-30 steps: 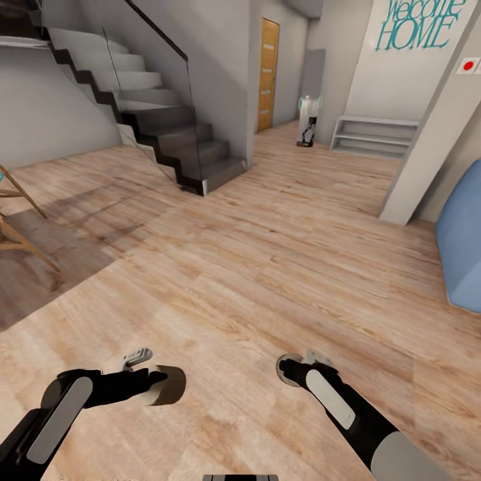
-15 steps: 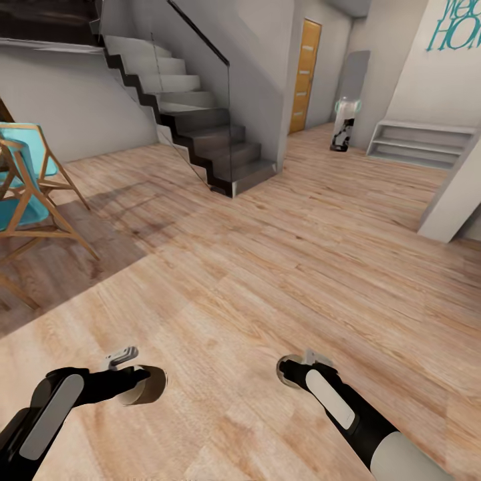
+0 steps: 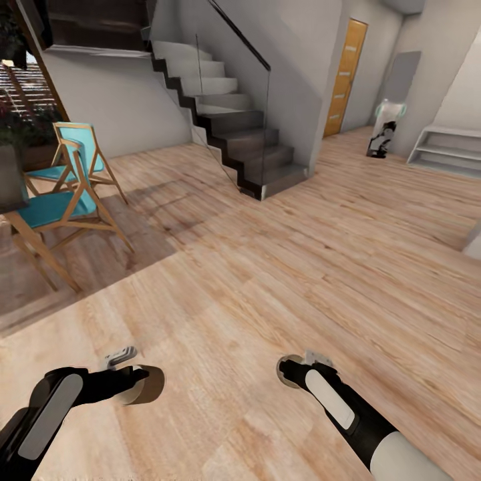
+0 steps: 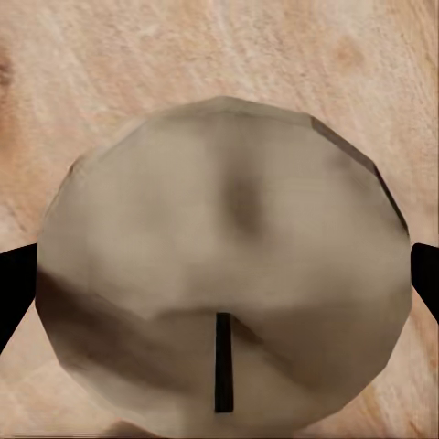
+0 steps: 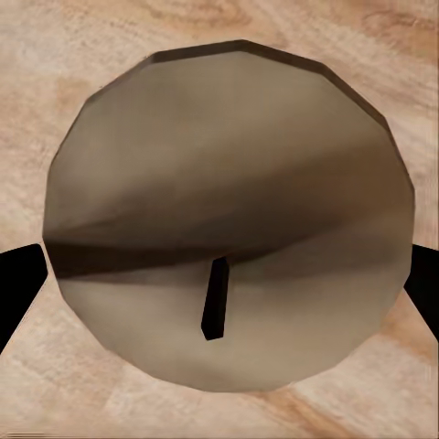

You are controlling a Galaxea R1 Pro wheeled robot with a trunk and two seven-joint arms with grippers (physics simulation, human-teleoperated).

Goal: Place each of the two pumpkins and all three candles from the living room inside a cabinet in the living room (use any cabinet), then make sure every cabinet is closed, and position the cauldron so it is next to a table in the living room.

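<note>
I am out on the bare wooden floor. My left gripper [image 3: 140,385] is shut on a pale grey-white candle [image 3: 148,385], held low at the head view's lower left. The left wrist view looks onto that candle's rounded top [image 4: 224,256] and dark wick, with black fingertips [image 4: 13,293] at both sides. My right gripper [image 3: 290,371] is shut on a second candle [image 3: 288,374] at lower centre-right. Its top [image 5: 229,210] sits between dark fingers [image 5: 18,285] in the right wrist view. Pumpkins, cabinet and cauldron are out of view.
A dark staircase with a glass rail [image 3: 250,143] rises ahead. Two wooden chairs with turquoise seats [image 3: 63,197] stand at the left. An orange door [image 3: 347,77], a small white device [image 3: 384,130] and a low white shelf [image 3: 444,150] lie far right. Wooden floor [image 3: 267,280] stretches between.
The camera has swung left: the stairs and door slid rightward, the chairs came into view, and the blue seat and lettered wall left the picture. Both arms keep their candles.
</note>
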